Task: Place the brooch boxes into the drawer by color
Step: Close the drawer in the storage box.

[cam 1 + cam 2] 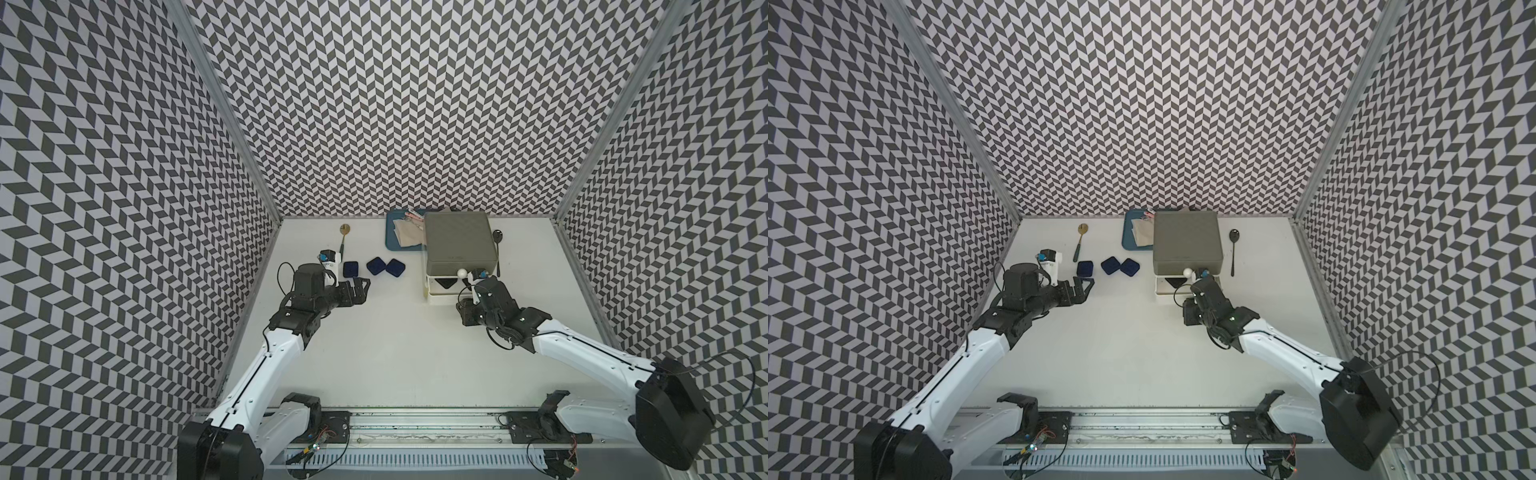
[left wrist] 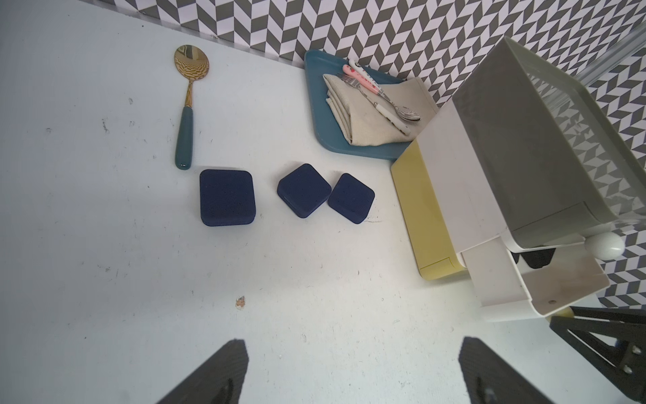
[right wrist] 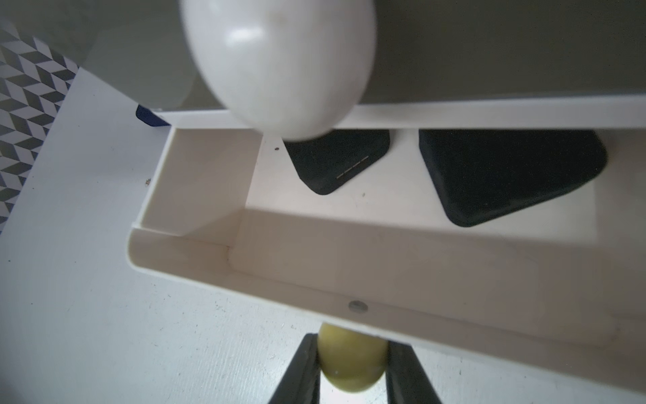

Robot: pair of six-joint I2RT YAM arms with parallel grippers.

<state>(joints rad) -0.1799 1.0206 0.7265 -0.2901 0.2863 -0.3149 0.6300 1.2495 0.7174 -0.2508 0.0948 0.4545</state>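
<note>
A white worktop point(image 1: 374, 353), scuffed and speckled, sits inside walls point(image 1: 395, 104) covered in a grey and white chevron pattern. Near the back wall lies a gold spoon point(image 2: 185, 105) with a teal handle, bowl toward the wall. A blue tray point(image 2: 363, 151) rests against the back wall. It holds a folded beige napkin point(image 2: 353, 112), and small cutlery point(image 2: 384, 101) with pink and white handles lies across the napkin. Well apart, nearer the right wall, lies a black spoon point(image 1: 1233, 253).

The left gripper point(image 2: 353, 353) is held aloft, tilted downward, jaws spread wide. The right gripper point(image 3: 353, 346) is clamped on the yellow knob point(image 3: 349, 372), fingers point(image 3: 304, 370) pressed against both sides.
</note>
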